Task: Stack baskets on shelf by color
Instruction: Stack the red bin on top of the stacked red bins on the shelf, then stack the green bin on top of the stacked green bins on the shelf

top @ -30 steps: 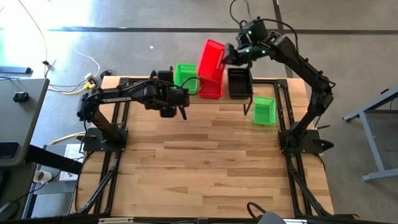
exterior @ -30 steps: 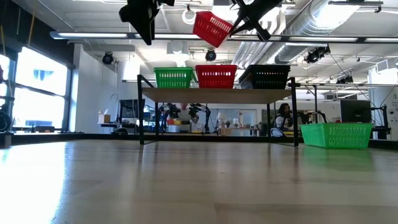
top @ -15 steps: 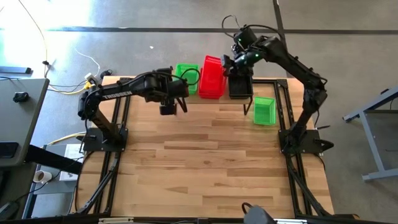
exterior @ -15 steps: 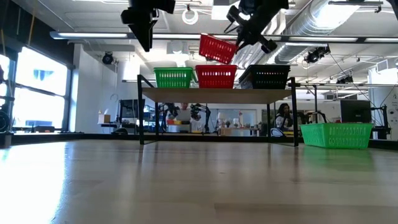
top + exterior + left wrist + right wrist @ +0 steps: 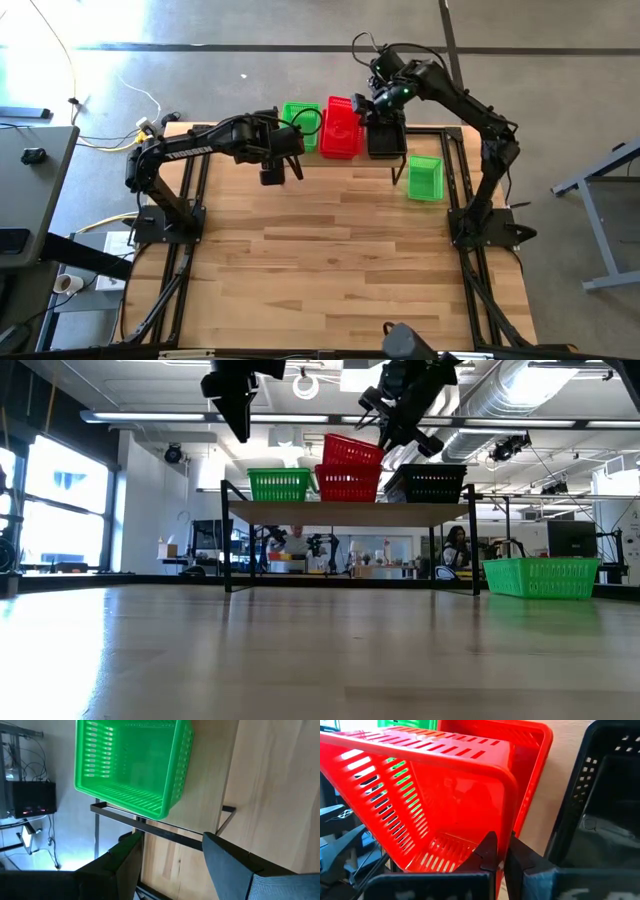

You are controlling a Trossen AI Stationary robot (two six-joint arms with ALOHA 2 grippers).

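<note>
Lowered red basket (image 5: pixel 351 450) seemingly enters red stack (image 5: pixel 347 484).

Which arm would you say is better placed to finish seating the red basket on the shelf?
Right: its end effector is shut on the tilted red basket, partly nested over the red stack. The left end effector hovers open, empty, near the green basket.

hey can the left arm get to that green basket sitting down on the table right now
Probably not easily. The green basket on the table lies at the right side, beside the right arm's base, while the left gripper hangs empty and open in front of the shelf. Nothing blocks the way, but it looks a long stretch.
</note>
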